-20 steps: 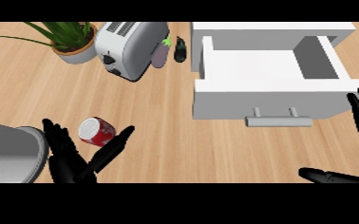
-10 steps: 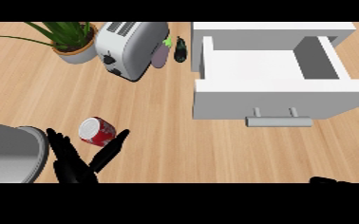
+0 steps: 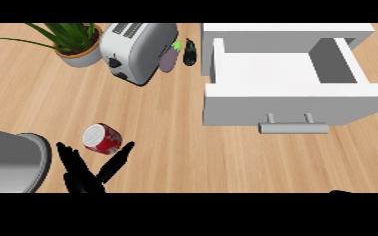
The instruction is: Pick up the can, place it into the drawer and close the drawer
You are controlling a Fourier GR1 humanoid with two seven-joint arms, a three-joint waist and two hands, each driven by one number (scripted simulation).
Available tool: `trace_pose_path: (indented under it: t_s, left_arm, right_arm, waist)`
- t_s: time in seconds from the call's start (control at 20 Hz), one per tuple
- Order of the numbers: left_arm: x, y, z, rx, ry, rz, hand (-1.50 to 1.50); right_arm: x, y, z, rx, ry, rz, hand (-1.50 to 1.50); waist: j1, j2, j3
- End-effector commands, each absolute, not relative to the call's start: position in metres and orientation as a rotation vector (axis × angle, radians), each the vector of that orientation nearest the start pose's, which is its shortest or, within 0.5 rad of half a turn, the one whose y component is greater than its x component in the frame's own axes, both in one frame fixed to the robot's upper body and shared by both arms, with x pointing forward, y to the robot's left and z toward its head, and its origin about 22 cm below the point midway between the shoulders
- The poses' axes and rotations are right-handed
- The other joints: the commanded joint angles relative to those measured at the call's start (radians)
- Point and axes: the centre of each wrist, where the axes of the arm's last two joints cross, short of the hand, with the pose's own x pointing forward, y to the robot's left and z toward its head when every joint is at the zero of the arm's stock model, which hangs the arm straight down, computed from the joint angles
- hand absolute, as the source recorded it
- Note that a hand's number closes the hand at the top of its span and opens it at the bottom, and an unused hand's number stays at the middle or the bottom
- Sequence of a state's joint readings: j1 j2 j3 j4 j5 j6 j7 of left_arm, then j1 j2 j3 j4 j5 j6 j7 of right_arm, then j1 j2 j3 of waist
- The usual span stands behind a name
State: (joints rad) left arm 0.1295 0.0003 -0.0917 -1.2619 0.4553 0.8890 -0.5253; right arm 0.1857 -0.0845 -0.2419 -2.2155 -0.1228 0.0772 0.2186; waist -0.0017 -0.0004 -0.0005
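Observation:
A red can (image 3: 102, 138) with a silver top stands upright on the wooden counter at the lower left. My left hand (image 3: 83, 176) is just below it, open, with straight fingers (image 3: 70, 157) on the can's left and the thumb (image 3: 118, 160) on its right, not touching it. The white drawer (image 3: 284, 107) stands pulled open at the right, with nothing visible inside and its grey handle (image 3: 294, 127) facing me. Of my right hand (image 3: 340, 192) only a black sliver shows at the bottom right edge.
A silver toaster (image 3: 139, 51) and a potted plant (image 3: 74, 45) stand at the back left. A dark eggplant (image 3: 190, 53) lies between the toaster and the drawer. A grey round metal object (image 3: 18, 162) sits at the left edge beside my left hand.
Both hands have sunk toward the lower edge. The left hand's fingers have drawn closer together below the can, and the right hand has nearly left the view. The can and drawer have not moved.

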Motion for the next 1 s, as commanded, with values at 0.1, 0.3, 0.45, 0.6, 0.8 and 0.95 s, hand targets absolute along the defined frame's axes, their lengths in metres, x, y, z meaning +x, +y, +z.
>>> trace_pose_path:
  t_s: [0.1, 0.3, 0.45, 0.6, 0.8, 0.95]
  left_arm:
    - [0.200, 0.222, -0.109, 0.749, -1.311, 0.755, -1.50]
    - [0.213, 0.232, -0.128, 0.726, -1.313, 0.765, -1.50]
    - [0.212, 0.235, -0.140, 0.733, -1.325, 0.734, -1.50]
    - [0.208, 0.262, -0.144, 0.703, -1.340, 0.739, -1.50]
    - [0.232, 0.248, -0.135, 0.698, -1.363, 0.714, -1.50]
    - [0.220, 0.263, -0.135, 0.619, -1.395, 0.641, -1.50]
  right_arm:
    - [0.144, -0.287, 0.127, -0.208, -1.841, -0.060, -1.50]
    - [0.180, -0.287, 0.126, -0.205, -1.845, -0.041, -1.50]
    - [0.148, -0.296, 0.135, -0.214, -1.834, -0.058, -1.50]
    - [0.175, -0.315, 0.128, -0.208, -1.836, -0.066, -1.50]
    - [0.151, -0.307, 0.130, -0.215, -1.837, -0.045, -1.50]
    - [0.168, -0.298, 0.133, -0.234, -1.839, -0.076, -1.50]
  waist:
    - [-0.002, 0.000, 0.000]
    - [0.001, 0.001, 0.000]
    - [-0.004, 0.000, 0.000]
    - [-0.002, 0.001, 0.000]
    - [-0.005, 0.000, 0.000]
    - [0.000, 0.000, 0.000]
